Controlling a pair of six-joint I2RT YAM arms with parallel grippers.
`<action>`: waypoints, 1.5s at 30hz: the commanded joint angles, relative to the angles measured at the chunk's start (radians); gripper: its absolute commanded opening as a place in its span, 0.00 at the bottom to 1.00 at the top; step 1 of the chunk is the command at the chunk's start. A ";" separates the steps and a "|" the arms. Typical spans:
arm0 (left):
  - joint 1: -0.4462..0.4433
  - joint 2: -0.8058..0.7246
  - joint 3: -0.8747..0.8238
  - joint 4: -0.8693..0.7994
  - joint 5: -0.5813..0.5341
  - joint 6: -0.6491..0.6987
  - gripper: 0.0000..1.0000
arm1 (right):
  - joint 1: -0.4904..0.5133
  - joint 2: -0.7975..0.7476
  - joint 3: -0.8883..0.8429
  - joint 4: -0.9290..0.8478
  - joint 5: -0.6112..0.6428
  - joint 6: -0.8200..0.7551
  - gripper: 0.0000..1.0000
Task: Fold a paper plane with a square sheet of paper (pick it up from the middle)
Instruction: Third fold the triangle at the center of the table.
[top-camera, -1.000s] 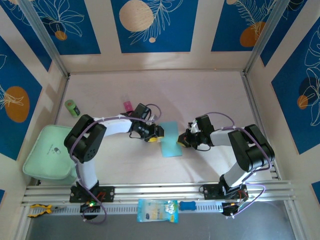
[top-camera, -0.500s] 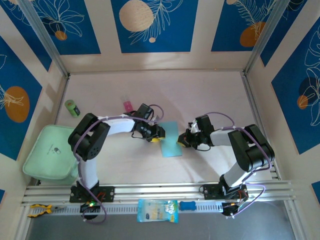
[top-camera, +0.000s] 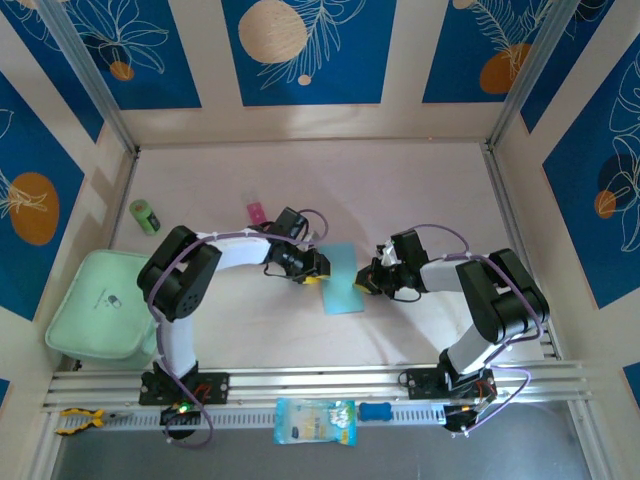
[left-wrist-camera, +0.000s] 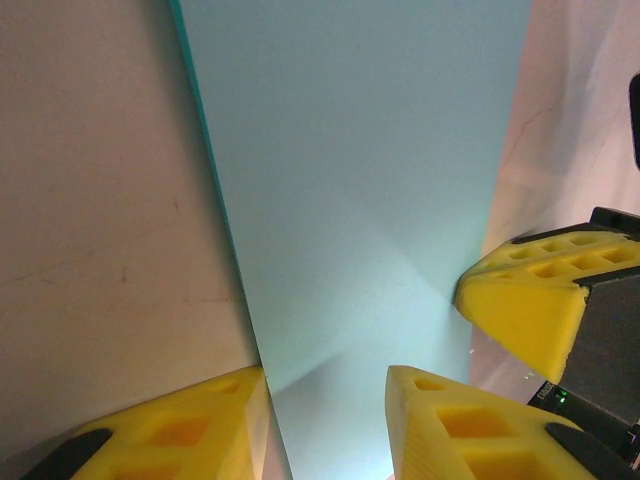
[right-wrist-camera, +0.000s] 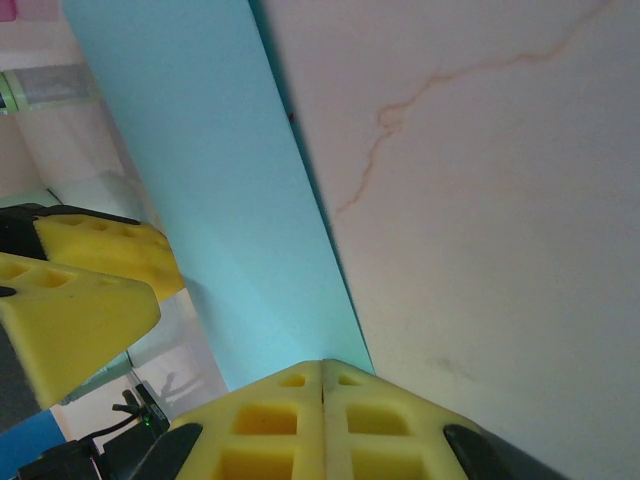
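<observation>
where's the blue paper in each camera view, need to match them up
Top external: paper mid-table, between the left gripper and right gripper.
Left wrist: a wide band through the middle, top to bottom.
Right wrist: a slanted strip from upper left to bottom centre.
Shared landmark: the other arm's yellow fingers, at the right edge in left wrist, left edge in right wrist.

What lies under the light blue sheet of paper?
The sheet of paper lies on the pale table, which shows all around it. Anything directly beneath is covered.
</observation>
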 joint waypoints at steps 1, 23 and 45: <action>-0.016 0.019 0.008 0.022 0.024 -0.016 0.35 | 0.011 0.040 -0.045 -0.119 0.047 0.021 0.00; -0.010 -0.051 -0.041 0.058 -0.020 -0.040 0.13 | 0.034 -0.012 -0.059 -0.041 -0.007 0.008 0.04; 0.092 -0.224 -0.201 0.055 0.028 -0.047 0.05 | 0.526 -0.354 0.072 -0.199 0.594 -0.347 0.54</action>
